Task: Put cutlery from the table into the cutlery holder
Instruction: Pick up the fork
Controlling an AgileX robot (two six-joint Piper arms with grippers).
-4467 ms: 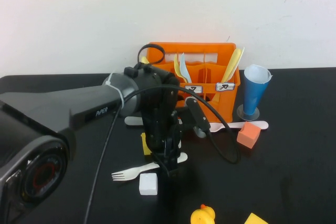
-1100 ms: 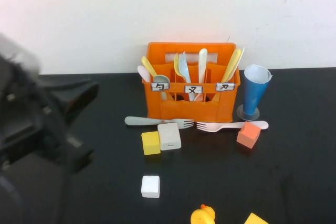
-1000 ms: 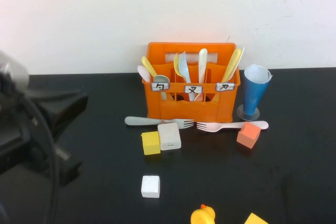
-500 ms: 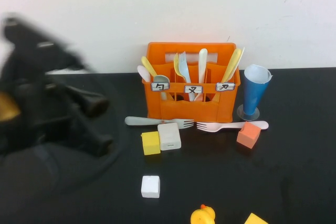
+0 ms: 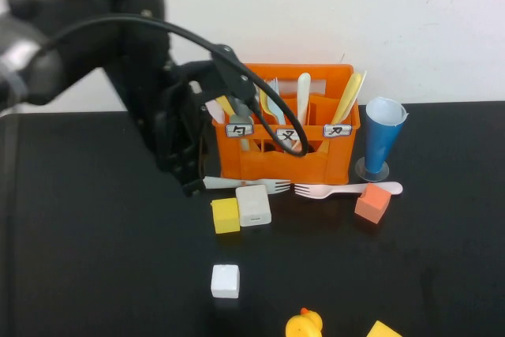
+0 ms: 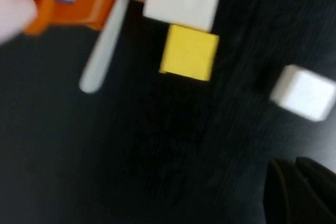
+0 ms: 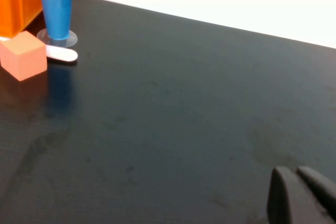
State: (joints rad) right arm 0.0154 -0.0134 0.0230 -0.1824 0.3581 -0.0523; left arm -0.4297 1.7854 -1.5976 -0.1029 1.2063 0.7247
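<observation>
Black table (image 5: 95, 258); I'm hovering left gripper (image 5: 189, 183), fingers unreadable, over grey-blue fork (image 5: 245, 185) handle: light, slippery, pinching mid-handle. Right gripper (image 7: 299, 195) parked, pressed closed.

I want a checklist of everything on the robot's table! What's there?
Surface: black table, matte.
Job's things: orange cutlery holder at the back, several spoons and forks standing in it. Two forks lie in front of it: a pale grey-blue fork and a cream fork.
Clutter: yellow cube touching a whitish block; white cube nearer the camera; orange cube; blue paper cup right of the holder; yellow duck and another yellow piece at the near edge.
Grippers: left gripper high over the grey-blue fork's handle end; right gripper high over bare table, fingers together.
Cables: black cable looping off the left arm.
Surroundings: plain white wall.
</observation>
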